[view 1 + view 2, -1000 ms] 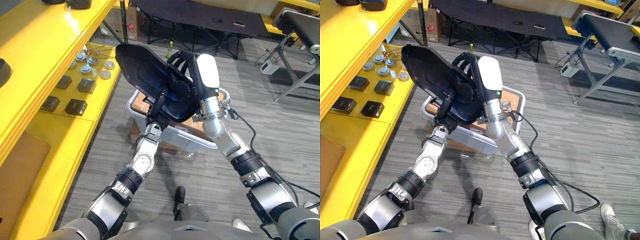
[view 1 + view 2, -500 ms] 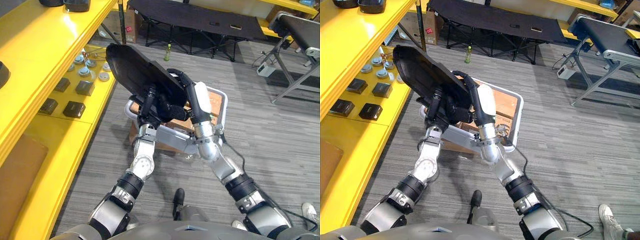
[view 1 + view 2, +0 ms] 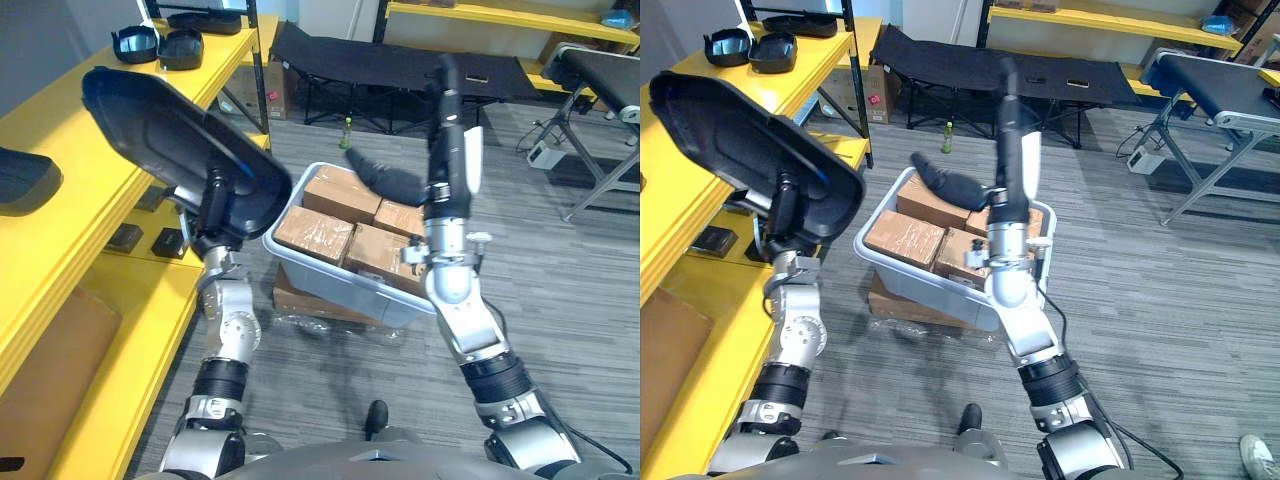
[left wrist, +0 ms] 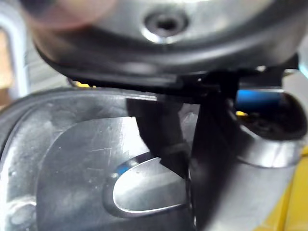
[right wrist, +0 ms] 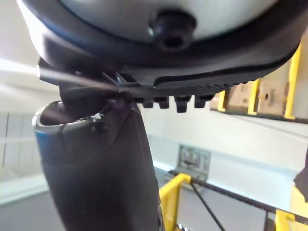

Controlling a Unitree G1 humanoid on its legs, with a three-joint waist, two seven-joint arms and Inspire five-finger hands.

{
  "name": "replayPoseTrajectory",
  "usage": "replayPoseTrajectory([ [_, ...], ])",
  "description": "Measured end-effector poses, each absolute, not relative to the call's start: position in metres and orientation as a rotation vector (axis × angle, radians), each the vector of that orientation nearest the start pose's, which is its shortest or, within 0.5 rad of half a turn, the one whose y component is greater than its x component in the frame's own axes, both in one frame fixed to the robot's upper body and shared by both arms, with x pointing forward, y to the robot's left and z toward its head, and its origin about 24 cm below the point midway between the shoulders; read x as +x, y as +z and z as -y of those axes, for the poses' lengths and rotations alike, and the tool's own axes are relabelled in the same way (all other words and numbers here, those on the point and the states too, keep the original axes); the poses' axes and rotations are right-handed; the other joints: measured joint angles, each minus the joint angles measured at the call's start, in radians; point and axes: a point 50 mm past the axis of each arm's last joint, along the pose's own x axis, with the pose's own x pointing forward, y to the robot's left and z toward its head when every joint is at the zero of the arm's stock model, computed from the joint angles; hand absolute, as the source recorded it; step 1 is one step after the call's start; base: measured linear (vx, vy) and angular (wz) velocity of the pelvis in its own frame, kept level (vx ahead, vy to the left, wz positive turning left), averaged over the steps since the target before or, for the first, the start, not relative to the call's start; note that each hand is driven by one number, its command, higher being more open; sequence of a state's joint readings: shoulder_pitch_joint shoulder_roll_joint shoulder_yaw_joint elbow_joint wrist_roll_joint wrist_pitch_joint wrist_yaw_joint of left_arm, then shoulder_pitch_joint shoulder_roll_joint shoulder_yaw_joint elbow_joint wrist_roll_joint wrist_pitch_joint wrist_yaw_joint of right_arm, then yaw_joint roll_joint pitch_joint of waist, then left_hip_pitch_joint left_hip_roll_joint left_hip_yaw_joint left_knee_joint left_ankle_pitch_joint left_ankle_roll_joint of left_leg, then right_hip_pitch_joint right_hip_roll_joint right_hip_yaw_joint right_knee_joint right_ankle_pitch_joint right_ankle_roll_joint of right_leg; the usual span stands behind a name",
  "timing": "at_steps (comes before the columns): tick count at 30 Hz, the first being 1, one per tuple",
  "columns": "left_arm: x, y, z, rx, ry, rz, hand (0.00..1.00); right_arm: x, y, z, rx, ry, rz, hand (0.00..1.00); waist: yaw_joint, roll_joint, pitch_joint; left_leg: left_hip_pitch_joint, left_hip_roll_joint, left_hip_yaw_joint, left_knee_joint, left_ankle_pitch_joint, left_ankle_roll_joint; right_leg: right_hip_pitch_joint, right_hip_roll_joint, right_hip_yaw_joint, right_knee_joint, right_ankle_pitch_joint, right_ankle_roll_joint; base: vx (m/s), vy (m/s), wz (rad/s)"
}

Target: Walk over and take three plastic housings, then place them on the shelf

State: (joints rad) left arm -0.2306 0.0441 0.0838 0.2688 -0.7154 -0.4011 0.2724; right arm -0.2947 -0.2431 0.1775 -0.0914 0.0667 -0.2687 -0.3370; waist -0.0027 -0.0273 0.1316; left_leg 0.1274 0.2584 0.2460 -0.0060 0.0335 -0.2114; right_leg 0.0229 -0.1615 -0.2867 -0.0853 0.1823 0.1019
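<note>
Aloft, left hand (image 3: 216, 212) grips 1 housing (image 3: 165, 130) — black, glossy, shallow dished shell.

housing (image 3: 180, 140) smooth black plastic with a soft sheen, shelf (image 3: 40, 120) glossy yellow paint, bin (image 3: 340, 290) matt grey plastic, boxes (image 3: 315, 232) brown cardboard under shiny clear film, floor (image 3: 570, 300) matt grey with streaky plank texture.

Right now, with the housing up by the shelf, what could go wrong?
The left hand grips the big plastic housing near its lower edge alone, so it may pivot or slip. The housing is tilted beside the yellow shelf and could strike its edge or the dark part lying there. The open right hand, raised upright by the grey bin, gives no support.
</note>
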Motion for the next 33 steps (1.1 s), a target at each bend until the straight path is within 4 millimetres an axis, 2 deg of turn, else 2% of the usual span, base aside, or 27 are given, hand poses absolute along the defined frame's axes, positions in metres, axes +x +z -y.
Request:
replayPoseTrajectory([
  [1, 0.283, 0.058, -0.206, -0.605, 0.524, 0.245, 0.00, 0.279, 0.162, 0.144, 0.058, 0.025, 0.614, 1.00, -0.003, 0.003, -0.002, 0.000, 0.000, 0.000, 0.000, 0.000, 0.000, 0.000, 0.000, -0.001, 0.000, 0.000, -0.001, 0.00, 0.000, 0.00],
  [4, 0.278, 0.060, -0.217, -0.425, 0.644, 0.259, 0.00, 0.272, 0.155, 0.146, 0.273, 0.199, 0.540, 1.00, -0.005, 0.003, -0.006, -0.001, 0.000, 0.000, 0.000, -0.001, -0.001, -0.001, 0.000, -0.001, 0.000, 0.000, -0.001, 0.00, 0.000, 0.00],
  [8, 0.276, 0.066, -0.220, -0.256, 0.680, 0.296, 0.00, 0.261, 0.121, 0.138, 0.404, 0.286, 0.379, 1.00, 0.000, 0.009, -0.030, -0.009, 0.000, -0.004, 0.000, -0.001, -0.001, -0.005, -0.002, -0.007, 0.000, 0.000, -0.002, 0.01, 0.012, 0.04],
  [10, 0.270, 0.065, -0.222, -0.207, 0.677, 0.310, 0.00, 0.249, 0.092, 0.139, 0.441, 0.250, 0.267, 1.00, -0.003, 0.017, -0.042, -0.015, -0.001, -0.006, 0.000, -0.004, -0.001, -0.009, -0.003, -0.010, 0.000, -0.001, -0.001, 0.01, 0.011, 0.02],
  [11, 0.267, 0.065, -0.223, -0.203, 0.675, 0.311, 0.00, 0.245, 0.084, 0.141, 0.442, 0.227, 0.241, 1.00, -0.004, 0.019, -0.043, -0.015, -0.001, -0.005, 0.000, -0.005, -0.001, -0.009, -0.003, -0.009, 0.000, -0.003, 0.000, 0.03, 0.025, -0.04],
  [13, 0.247, 0.063, -0.222, -0.202, 0.666, 0.327, 0.00, 0.227, 0.052, 0.150, 0.431, 0.113, 0.121, 1.00, -0.013, 0.023, -0.046, -0.016, -0.001, 0.002, 0.002, -0.012, -0.002, -0.015, -0.003, -0.003, 0.000, -0.005, 0.002, 0.03, 0.023, -0.08],
  [15, 0.233, 0.063, -0.219, -0.213, 0.665, 0.338, 0.00, 0.218, 0.037, 0.157, 0.393, 0.030, 0.063, 1.00, -0.016, 0.024, -0.046, -0.016, -0.002, 0.010, 0.002, -0.016, -0.001, -0.020, -0.003, 0.005, 0.000, -0.005, 0.002, 0.03, 0.024, -0.13],
  [17, 0.208, 0.060, -0.212, -0.262, 0.645, 0.341, 0.00, 0.198, 0.011, 0.174, 0.250, -0.136, -0.045, 1.00, -0.022, 0.030, -0.049, -0.015, -0.003, 0.021, 0.006, -0.024, 0.000, -0.024, -0.003, 0.015, 0.000, -0.006, 0.004, 0.02, 0.023, -0.11],
  [19, 0.197, 0.058, -0.208, -0.322, 0.611, 0.330, 0.00, 0.187, 0.002, 0.182, 0.201, -0.189, -0.088, 1.00, -0.026, 0.042, -0.052, -0.016, -0.003, 0.021, 0.009, -0.028, 0.000, -0.024, -0.003, 0.016, 0.000, -0.008, 0.006, 0.01, 0.009, -0.02],
  [21, 0.195, 0.058, -0.206, -0.330, 0.591, 0.331, 0.00, 0.185, 0.001, 0.184, 0.188, -0.201, -0.093, 1.00, -0.026, 0.049, -0.051, -0.018, -0.003, 0.021, 0.017, -0.031, 0.000, -0.023, -0.004, 0.016, 0.000, -0.009, 0.006, -0.02, 0.006, 0.00],
  [24, 0.196, 0.060, -0.205, -0.346, 0.550, 0.343, 0.00, 0.188, 0.004, 0.178, 0.139, -0.168, -0.075, 1.00, -0.022, 0.063, -0.054, -0.023, -0.003, 0.015, 0.023, -0.039, 0.007, -0.021, -0.005, 0.013, 0.000, -0.013, 0.008, -0.03, 0.008, 0.04],
  [26, 0.194, 0.070, -0.203, -0.347, 0.534, 0.386, 0.00, 0.194, 0.008, 0.167, 0.140, -0.134, -0.059, 1.00, -0.018, 0.067, -0.056, -0.045, -0.003, -0.009, 0.031, -0.038, 0.008, -0.020, -0.007, -0.011, 0.000, -0.018, 0.000, -0.03, 0.006, 0.26],
  [30, 0.181, 0.094, -0.205, -0.307, 0.548, 0.486, 0.00, 0.210, 0.013, 0.147, 0.189, -0.053, -0.033, 1.00, 0.028, 0.079, -0.058, -0.071, -0.003, -0.082, 0.039, -0.030, 0.013, 0.010, -0.012, -0.079, 0.000, -0.022, 0.005, -0.01, 0.003, 0.51],
  [33, 0.162, 0.108, -0.218, -0.225, 0.608, 0.548, 0.00, 0.218, 0.017, 0.132, 0.209, 0.012, -0.019, 1.00, 0.080, 0.085, -0.061, -0.090, -0.005, -0.162, 0.038, -0.021, 0.009, 0.050, -0.013, -0.158, 0.000, -0.036, 0.008, 0.01, -0.003, 0.77],
])
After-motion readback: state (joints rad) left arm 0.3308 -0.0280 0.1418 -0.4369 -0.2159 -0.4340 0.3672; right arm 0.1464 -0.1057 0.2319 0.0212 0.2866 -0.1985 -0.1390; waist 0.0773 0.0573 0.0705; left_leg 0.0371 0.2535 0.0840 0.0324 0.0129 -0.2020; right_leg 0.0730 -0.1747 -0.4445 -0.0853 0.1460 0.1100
